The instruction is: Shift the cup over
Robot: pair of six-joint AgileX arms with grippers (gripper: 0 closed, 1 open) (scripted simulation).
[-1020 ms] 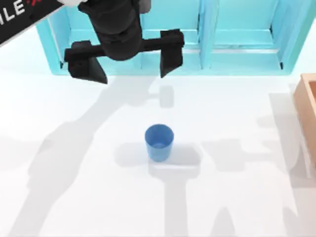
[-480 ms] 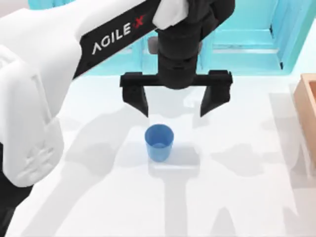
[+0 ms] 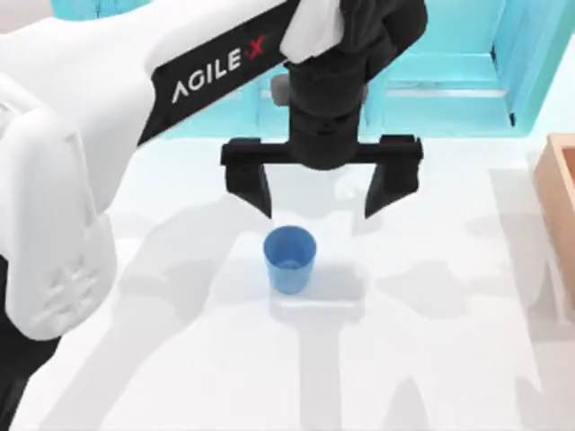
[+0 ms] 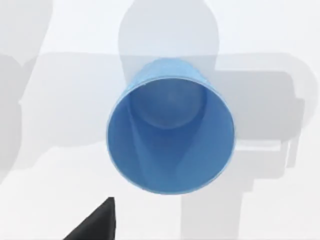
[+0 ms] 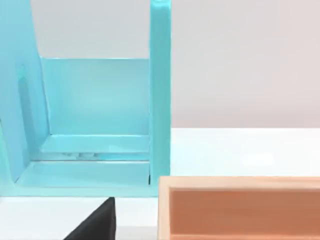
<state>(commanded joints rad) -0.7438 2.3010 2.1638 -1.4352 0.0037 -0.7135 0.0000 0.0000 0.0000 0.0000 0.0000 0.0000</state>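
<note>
Our left end effector [image 3: 320, 199] spread wide above upright cup [image 3: 289, 259] on tabletop [image 3: 162, 377]; left wrist view adds cup's hollow inside; right wrist view adds wooden box [image 5: 240, 207].

Table [image 3: 180, 377]: plain white top, smooth, evenly lit from above, carrying several soft grey shadows across its middle and near edge. Turquoise shelf unit [image 3: 449, 81]: stands along the far side of the table, divided by upright panels into open compartments with flat floors; in the right wrist view it stands before a pale grey wall [image 5: 240, 60]. Light wooden box [image 3: 559, 184]: orange-tan, open-topped, at the table's right edge, just beside the shelf unit.
</note>
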